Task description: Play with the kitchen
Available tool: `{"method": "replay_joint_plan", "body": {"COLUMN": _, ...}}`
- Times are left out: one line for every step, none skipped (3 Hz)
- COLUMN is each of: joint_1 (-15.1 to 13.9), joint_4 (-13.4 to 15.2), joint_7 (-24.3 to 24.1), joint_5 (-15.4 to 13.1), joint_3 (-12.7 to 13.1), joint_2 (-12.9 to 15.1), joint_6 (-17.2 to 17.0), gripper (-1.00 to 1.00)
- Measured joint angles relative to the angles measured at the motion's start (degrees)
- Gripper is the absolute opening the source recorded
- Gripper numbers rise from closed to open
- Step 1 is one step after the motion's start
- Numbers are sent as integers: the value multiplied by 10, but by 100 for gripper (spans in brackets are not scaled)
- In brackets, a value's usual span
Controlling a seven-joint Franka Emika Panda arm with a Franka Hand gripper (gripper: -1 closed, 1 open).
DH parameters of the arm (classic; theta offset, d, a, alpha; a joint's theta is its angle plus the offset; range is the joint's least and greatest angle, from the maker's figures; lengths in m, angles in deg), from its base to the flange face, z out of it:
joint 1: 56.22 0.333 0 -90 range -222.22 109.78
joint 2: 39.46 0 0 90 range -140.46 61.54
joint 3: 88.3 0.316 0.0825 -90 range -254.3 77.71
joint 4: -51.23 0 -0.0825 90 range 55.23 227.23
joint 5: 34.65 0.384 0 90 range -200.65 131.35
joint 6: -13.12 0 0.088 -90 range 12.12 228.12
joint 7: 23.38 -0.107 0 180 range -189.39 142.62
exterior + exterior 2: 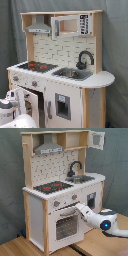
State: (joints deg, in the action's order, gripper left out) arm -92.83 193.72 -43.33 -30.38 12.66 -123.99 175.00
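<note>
I'm reaching in low at the kitchen (62,188), my white arm (102,220) coming from the lower right of the second exterior view and slanting up toward the frame's centre. My gripper (80,208) sits right at the oven door's top edge, up against the handle bar just under the knobs (56,204). Whether my fingers are apart or together, I cannot tell — they blur into the white front, and I can't say if they grip the handle or only touch it.

In the first exterior view my arm (12,112) fills the lower left corner, white and rounded, in front of the oven door (27,102). That door looks swung a little out from the cabinet there, its window facing my arm.

Just above, the counter: the black hob (52,187) with its red rings sits on the second exterior view's left half of the worktop, the sink (82,179) and black faucet (75,167) further right. A second cupboard door with a dark panel (62,106) sits under the sink in the first exterior view.

Higher and further back, the tiled backsplash (62,50), then the grey hood (48,149) over the hob. At the upper right of the second exterior view a small cabinet door (96,139) stands open. The kitchen stands on a wooden floor (20,247), with a grey curtain (10,183) behind it.
</note>
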Motion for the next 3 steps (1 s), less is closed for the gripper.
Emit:
{"method": "replay_joint_plan", "body": {"joint_1": -37, "joint_4": -15, "joint_7": 37, "joint_5": 0, "joint_3": -4, "joint_2": 0, "joint_6": 17, "gripper": 100}}
{"method": "replay_joint_plan", "body": {"joint_1": -2, "joint_4": -2, "joint_7": 69, "joint_5": 0, "joint_3": -32, "joint_2": 2, "joint_6": -11, "gripper": 100}}
{"method": "replay_joint_plan", "body": {"joint_1": 43, "joint_4": -1, "joint_7": 74, "joint_5": 0, "joint_3": -36, "joint_2": 2, "joint_6": -49, "gripper": 100}}
